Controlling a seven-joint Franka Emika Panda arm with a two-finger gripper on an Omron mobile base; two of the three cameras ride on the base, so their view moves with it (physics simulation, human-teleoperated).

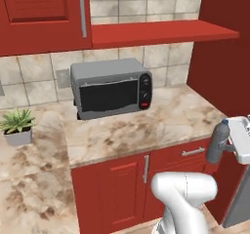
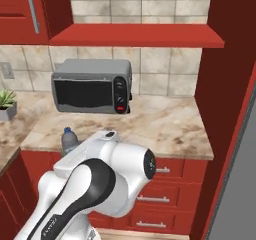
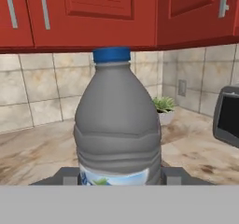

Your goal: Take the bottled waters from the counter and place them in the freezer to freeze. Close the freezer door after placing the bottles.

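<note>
- You are in a kitchen with red cabinets and a tiled wall; the marbled stone counter (image 1: pixel 146 126) runs along it and turns a corner on the left.
- The water bottle (image 1: pixel 218 141) is not on the counter now. It hangs upright in the air, off the counter's right front corner and in front of the red drawers, with its blue cap on top.
- The gripper (image 1: pixel 233 143) is closed on this bottle. In the hand view the bottle (image 3: pixel 118 125) stands between the two finger tips, which press on its lower part at the label band. I think the low grip is what keeps it upright during the carry.
- The held bottle (image 2: pixel 69 139) is half hidden behind the arm in the right base view.
- Farther back, a grey toaster oven (image 1: pixel 111 87) sits against the wall, under the red shelf (image 1: pixel 161 32), well apart from the held bottle.
- A small potted plant (image 1: pixel 17 126) stands on the left part of the counter, far from the work.
- A grey panel (image 1: pixel 240 199) shows at the lower right of the left base view; it may be the freezer, but you cannot be sure from here.
</note>
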